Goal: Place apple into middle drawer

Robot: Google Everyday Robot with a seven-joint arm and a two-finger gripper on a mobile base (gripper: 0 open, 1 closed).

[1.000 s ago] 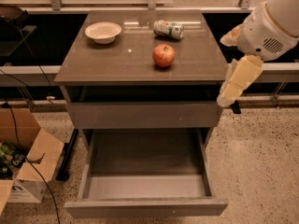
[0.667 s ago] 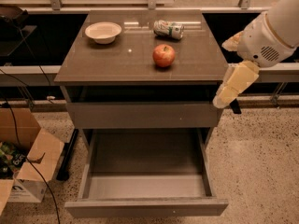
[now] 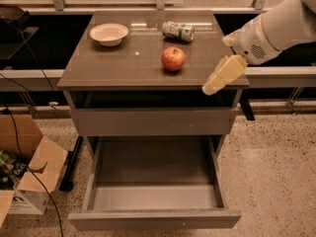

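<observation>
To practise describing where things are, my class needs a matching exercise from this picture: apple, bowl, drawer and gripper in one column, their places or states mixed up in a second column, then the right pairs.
Column one:
1. apple
2. bowl
3. drawer
4. gripper

Column two:
a. far left part of the cabinet top
b. by the cabinet top's right front corner
c. near the middle of the cabinet top
d. pulled open, below the cabinet top

Pairs: 1-c, 2-a, 3-d, 4-b.
</observation>
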